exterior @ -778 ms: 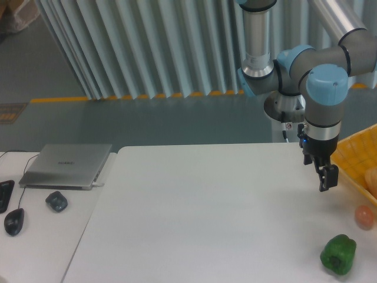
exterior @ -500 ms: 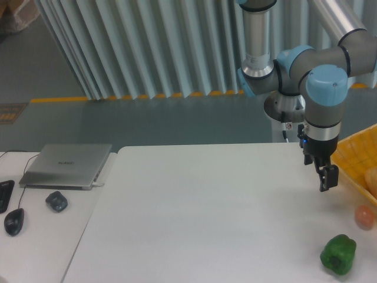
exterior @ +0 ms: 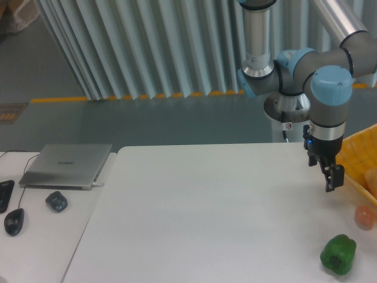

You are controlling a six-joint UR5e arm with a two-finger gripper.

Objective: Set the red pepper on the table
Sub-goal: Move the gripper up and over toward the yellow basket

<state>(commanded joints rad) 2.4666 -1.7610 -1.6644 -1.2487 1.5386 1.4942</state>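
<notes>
The white table [exterior: 206,218] is filling most of the lower view, its surface lying smooth and matte beneath everything else, while a wall of pale ribbed panels [exterior: 147,47] is standing behind it above a grey floor with a yellow line. The robot arm [exterior: 318,76], grey with light blue joint caps, is reaching down from the upper right and is ending in the gripper [exterior: 331,178], which is hanging above the table's right part, just beside the edge of the yellow woven basket [exterior: 358,154] that is showing at the right border. The gripper's dark fingers are fully open with nothing visible between them. A closed grey laptop [exterior: 66,165] is lying on the lower desk to the left, with a dark mouse [exterior: 14,220] and a small dark object [exterior: 56,201] sitting near it. A green pepper [exterior: 338,254] is resting on the table near the bottom right corner, and a small orange-pink fruit [exterior: 364,216] is sitting just above it by the right edge. The red pepper is not showing anywhere in this view
</notes>
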